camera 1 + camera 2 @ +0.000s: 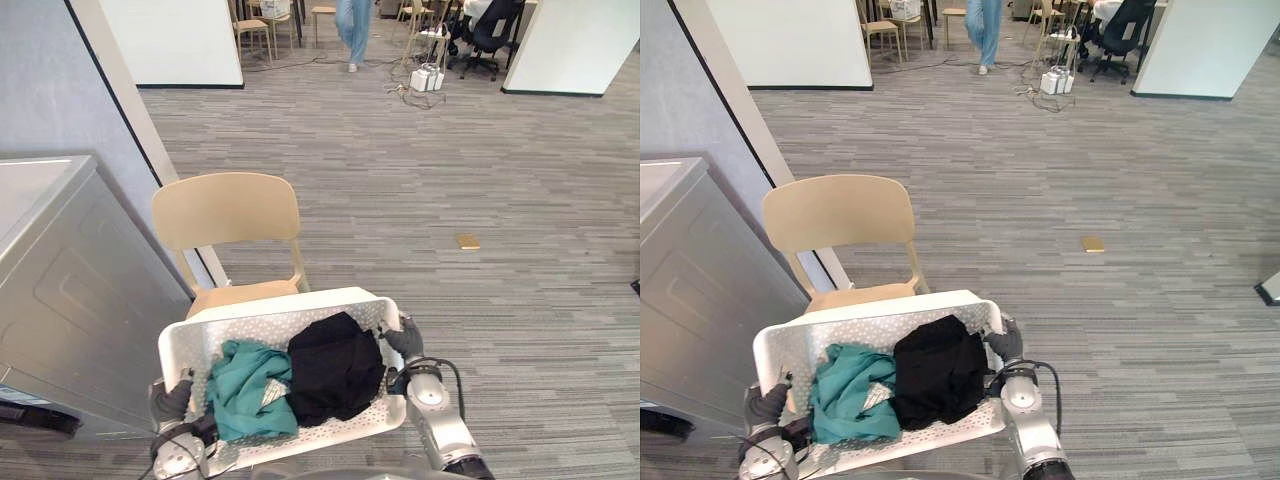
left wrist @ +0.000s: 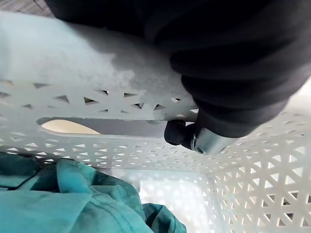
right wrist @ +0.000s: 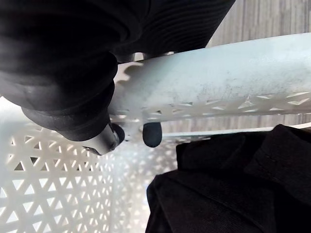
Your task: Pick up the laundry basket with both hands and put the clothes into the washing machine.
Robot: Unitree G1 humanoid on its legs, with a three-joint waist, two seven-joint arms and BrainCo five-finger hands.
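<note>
Carry white perforated plastic laundry basket [image 1: 270,316] level toward grey metal washing machine [image 1: 80,300], with fingers of left hand [image 1: 175,400] and right hand [image 1: 405,340] clamped round its rims.

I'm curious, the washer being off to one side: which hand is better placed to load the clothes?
Left hand, probably: the washing machine stands on its side, and the teal garment lies at its end of the laundry basket. Both it and the right hand grip the rim.
</note>
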